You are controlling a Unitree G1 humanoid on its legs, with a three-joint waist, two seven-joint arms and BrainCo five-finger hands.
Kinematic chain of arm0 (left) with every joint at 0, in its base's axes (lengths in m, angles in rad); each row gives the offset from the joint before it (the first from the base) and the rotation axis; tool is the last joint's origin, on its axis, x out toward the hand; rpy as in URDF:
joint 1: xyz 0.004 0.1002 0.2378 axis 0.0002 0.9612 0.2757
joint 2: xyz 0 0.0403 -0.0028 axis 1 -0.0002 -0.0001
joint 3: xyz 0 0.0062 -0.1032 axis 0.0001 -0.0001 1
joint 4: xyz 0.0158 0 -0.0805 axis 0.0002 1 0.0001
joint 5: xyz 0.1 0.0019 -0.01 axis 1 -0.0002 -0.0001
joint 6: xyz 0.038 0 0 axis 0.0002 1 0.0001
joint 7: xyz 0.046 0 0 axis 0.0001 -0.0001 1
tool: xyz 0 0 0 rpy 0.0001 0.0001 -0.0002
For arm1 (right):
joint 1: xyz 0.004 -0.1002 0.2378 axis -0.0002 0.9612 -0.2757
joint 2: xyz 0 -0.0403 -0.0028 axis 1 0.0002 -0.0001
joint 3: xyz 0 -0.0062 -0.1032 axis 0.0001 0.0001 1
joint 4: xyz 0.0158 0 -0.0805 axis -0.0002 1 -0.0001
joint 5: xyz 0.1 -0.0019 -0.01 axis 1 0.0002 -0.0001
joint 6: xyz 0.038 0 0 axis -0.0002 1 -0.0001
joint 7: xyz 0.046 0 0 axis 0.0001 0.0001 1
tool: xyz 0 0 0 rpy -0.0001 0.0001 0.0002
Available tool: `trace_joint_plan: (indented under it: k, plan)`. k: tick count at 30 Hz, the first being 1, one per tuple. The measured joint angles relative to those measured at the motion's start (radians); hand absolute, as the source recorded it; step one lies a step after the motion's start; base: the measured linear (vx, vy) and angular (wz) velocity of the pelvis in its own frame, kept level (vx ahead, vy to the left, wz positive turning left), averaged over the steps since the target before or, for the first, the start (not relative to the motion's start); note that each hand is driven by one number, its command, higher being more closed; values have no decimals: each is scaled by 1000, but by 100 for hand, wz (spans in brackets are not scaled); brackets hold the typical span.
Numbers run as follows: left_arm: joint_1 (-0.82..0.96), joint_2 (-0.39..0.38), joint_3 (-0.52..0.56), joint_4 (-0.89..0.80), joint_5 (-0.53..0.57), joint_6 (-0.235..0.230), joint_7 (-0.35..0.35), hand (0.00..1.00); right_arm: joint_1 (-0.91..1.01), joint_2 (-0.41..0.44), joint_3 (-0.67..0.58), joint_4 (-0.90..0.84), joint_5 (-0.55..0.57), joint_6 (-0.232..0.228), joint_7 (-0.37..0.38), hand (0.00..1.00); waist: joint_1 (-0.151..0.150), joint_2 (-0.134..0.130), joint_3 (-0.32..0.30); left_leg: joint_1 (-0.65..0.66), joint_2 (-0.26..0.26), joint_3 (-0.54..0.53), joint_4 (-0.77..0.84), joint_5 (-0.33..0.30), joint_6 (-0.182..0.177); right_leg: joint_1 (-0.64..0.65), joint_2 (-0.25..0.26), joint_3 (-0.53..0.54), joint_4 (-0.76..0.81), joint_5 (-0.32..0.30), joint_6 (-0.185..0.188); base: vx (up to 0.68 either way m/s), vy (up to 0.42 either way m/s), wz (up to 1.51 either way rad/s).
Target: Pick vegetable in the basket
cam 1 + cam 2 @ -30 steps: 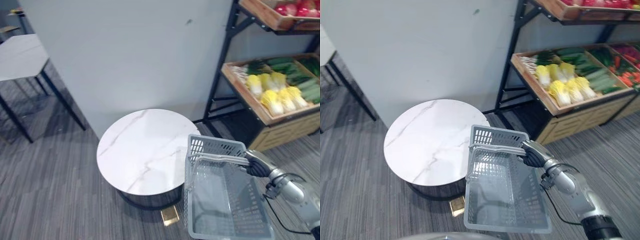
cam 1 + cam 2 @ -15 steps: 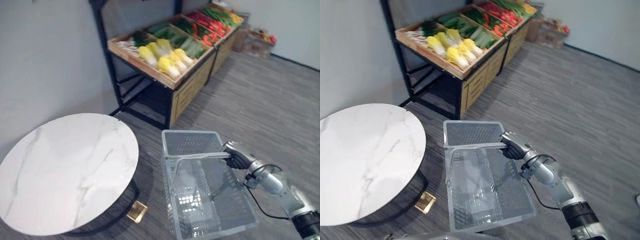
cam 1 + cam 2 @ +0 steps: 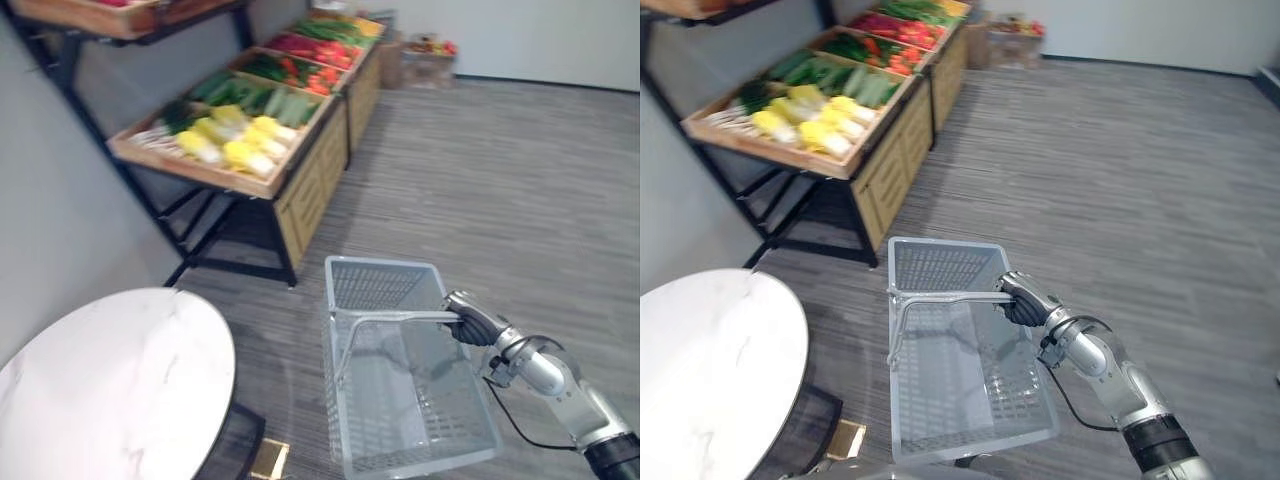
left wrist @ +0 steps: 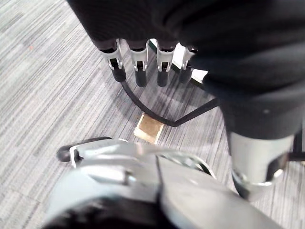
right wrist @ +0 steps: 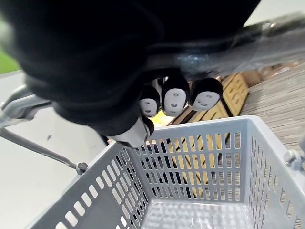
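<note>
My right hand (image 3: 470, 324) is shut on the handle (image 3: 395, 318) of an empty grey plastic basket (image 3: 385, 266), which hangs over the grey floor at lower centre. In the right wrist view its fingers (image 5: 174, 98) curl round the handle above the basket's slotted wall (image 5: 200, 152). The vegetables lie on a wooden shelf stand (image 3: 250, 180) at upper left, apart from the basket: yellow cabbages (image 3: 235, 148), green cucumbers (image 3: 262, 95), red peppers (image 3: 305, 68). My left hand (image 4: 143, 62) hangs with straight fingers over the floor.
A round white marble table (image 3: 110, 385) stands at lower left, close to the basket. A small gold plate (image 4: 150, 128) lies on the floor by the table's foot. A grey wall (image 3: 50, 220) runs along the left. Boxes (image 3: 425, 60) sit at the far back.
The camera has swung right: the table slid to the lower left and the shelf to the upper left. My right hand keeps hold of the basket handle.
</note>
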Motion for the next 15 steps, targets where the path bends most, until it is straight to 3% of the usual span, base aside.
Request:
trace_joint_plan:
  k: [4,6,7,10,15]
  plan:
    - [3,-23,-7,-6,-40,2,2,0,8,-12,7,2,-18,12,3,100,-6,47,12,-2,-22,-99,-212,27,-20,-40,23,112,26,11,22,36,158,-105]
    - [3,-43,-10,-9,-34,-1,1,0,35,-25,1,6,-21,14,2,100,-15,96,2,3,-6,-92,-277,133,-48,-53,43,144,32,10,45,54,281,-58]
    - [2,-28,-18,-18,-30,-5,1,0,72,-9,-1,11,-29,16,2,100,-17,77,-3,13,-33,-83,-296,132,-40,-46,8,136,21,5,61,69,267,-22]
    - [-7,-3,-35,-22,-31,-11,4,0,133,6,-16,13,-29,12,1,100,-18,50,-11,15,-72,-83,-325,134,-31,-26,-34,117,-29,33,103,78,210,12]
    - [-2,9,-49,-20,-19,-25,3,0,167,54,-62,41,-29,10,-11,100,-17,46,-20,40,-97,-85,-340,126,-16,0,-54,111,-54,48,115,83,88,5]
